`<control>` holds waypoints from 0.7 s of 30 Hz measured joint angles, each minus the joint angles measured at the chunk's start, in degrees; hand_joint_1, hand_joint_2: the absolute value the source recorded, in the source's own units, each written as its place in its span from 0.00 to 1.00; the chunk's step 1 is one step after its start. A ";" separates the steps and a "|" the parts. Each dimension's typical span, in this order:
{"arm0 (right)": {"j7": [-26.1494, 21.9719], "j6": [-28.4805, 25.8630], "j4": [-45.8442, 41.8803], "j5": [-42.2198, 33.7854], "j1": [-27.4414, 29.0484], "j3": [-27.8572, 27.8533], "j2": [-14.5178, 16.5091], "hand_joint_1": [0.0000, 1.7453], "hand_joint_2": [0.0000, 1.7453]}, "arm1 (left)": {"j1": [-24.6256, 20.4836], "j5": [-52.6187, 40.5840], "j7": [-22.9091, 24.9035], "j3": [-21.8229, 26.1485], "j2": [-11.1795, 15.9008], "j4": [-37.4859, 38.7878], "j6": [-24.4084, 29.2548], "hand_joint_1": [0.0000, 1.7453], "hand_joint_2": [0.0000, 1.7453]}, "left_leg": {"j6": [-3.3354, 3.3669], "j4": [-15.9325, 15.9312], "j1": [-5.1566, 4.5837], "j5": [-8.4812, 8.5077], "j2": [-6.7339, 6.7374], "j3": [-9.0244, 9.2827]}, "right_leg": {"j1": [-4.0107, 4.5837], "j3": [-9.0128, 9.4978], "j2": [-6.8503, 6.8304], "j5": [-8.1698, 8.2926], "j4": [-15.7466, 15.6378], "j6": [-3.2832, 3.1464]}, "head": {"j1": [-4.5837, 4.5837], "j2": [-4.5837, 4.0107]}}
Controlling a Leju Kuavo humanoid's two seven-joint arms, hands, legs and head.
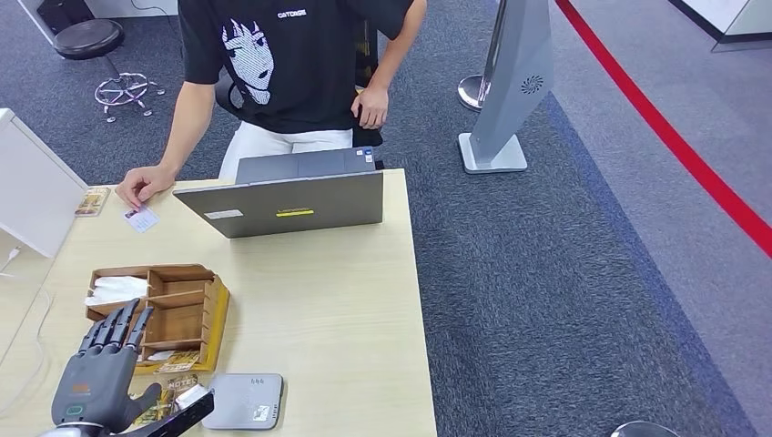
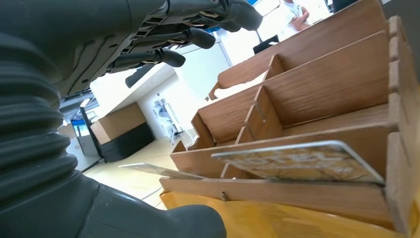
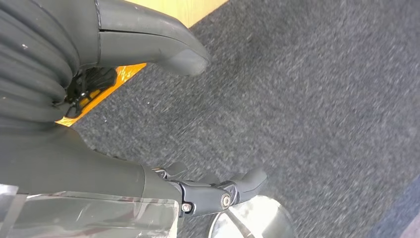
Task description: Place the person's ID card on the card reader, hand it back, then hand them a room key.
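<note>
The person's ID card (image 1: 141, 218) lies flat on the far left of the table, and the person's hand (image 1: 143, 186) rests just behind it. A grey card reader (image 1: 243, 401) sits at the table's near edge. Left of it stands a wooden organiser (image 1: 173, 314) with patterned room key cards (image 2: 297, 161) in its front slots. My left hand (image 1: 100, 371) hovers at the organiser's near left corner, fingers (image 2: 198, 37) stretched out and apart, holding nothing. My right hand (image 3: 148, 114) hangs beside the table over the carpet, fingers spread and empty.
An open grey laptop (image 1: 291, 196) stands at the table's far middle, in front of the person (image 1: 291, 64). A white box (image 1: 32, 191) is at the far left. A grey sign stand (image 1: 510, 91) is on the carpet to the right, and a red barrier belt is stretched above the carpet there.
</note>
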 joint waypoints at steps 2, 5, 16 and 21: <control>0.08 -0.02 -0.17 -0.13 -0.01 0.54 -0.01 0.00 1.00 | -0.07 0.00 0.00 0.00 -0.16 0.00 -0.03 0.00 1.00 | 0.00 0.00 0.00 0.00 0.00 0.00 | 0.00 -0.01 0.00 0.00 0.00 0.00 | 0.01 0.00; 0.14 -0.02 -0.31 -0.15 -0.02 0.96 -0.01 0.00 1.00 | -0.09 0.00 0.00 0.00 -0.38 0.00 -0.04 0.00 1.00 | 0.00 0.00 0.00 0.00 0.00 0.00 | 0.00 -0.02 0.00 0.00 0.00 0.00 | 0.00 0.00; 1.11 -2.17 -1.19 -2.96 0.61 3.25 -0.12 0.00 1.00 | -0.23 -0.31 -0.22 0.02 -0.74 0.01 -0.25 0.00 1.00 | 0.00 0.00 0.00 -0.01 0.00 -0.02 | 0.00 -0.05 0.00 -0.01 0.00 0.00 | -0.01 0.00; 1.85 -3.70 -2.49 -5.05 3.17 6.86 -0.22 0.00 1.00 | -0.46 -0.58 -0.44 0.02 -1.26 0.02 -0.44 0.00 1.00 | -0.01 0.00 0.00 -0.01 0.00 -0.05 | 0.00 -0.06 0.01 -0.01 0.00 0.00 | -0.01 0.00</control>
